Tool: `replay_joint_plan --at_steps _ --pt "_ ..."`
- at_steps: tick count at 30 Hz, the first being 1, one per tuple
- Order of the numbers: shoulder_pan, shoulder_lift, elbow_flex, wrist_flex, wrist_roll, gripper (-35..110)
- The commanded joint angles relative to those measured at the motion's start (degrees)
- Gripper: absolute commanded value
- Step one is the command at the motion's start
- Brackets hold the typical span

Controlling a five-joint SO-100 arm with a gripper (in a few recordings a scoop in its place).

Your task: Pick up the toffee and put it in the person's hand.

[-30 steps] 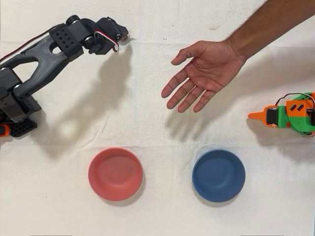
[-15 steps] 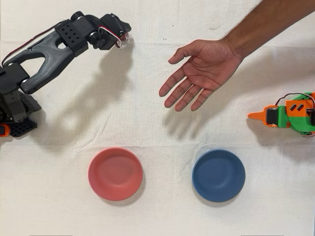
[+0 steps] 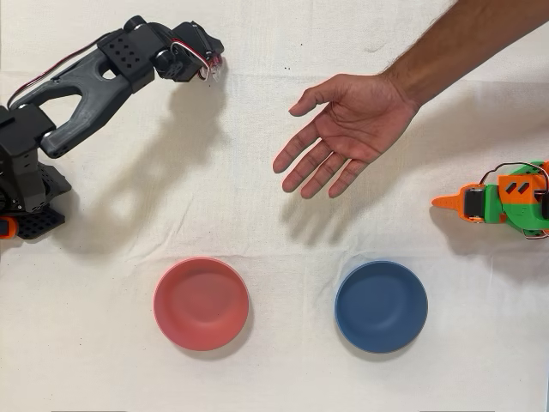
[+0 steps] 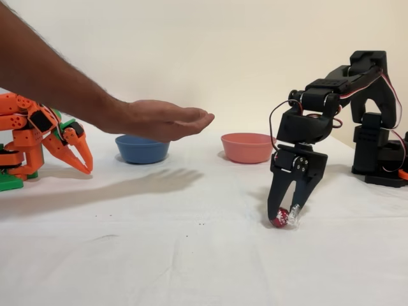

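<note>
In the fixed view the black arm bends over so its gripper (image 4: 287,217) points straight down at the cloth, the fingers still part open around the toffee (image 4: 279,220); the red wrapper shows between the tips with a clear twisted end sticking out on one side; the sweet still sits on the cloth. The straight-down pose looks chosen to pinch so small a thing from above without scraping the fabric.

In the overhead view the gripper (image 3: 212,65) lies at the upper left, hidden under the wrist, with only a fleck of wrapper showing at its tip; the hand (image 3: 343,129) hangs well apart to the right, palm up and fingers spread, held above the table as its shadow on the cloth suggests. It waits open and level, presumably so the sweet can be dropped onto the palm and not roll off.

The red bowl (image 3: 201,303) and blue bowl (image 3: 381,306) sit near the lower edge, clear of the likely route from gripper to palm; the idle orange arm (image 3: 502,202) rests at the right edge. My reading: the grasp is not made yet, and the closing, lift and carry across remain.
</note>
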Motion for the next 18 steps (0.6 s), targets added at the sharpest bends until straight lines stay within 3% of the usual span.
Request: replay_joint_plan --at_steps 1,18 --pt "-1.23 2.02 -2.46 -0.35 1.93 21" --pt "-0.97 0.7 -2.37 -2.02 7.03 13"
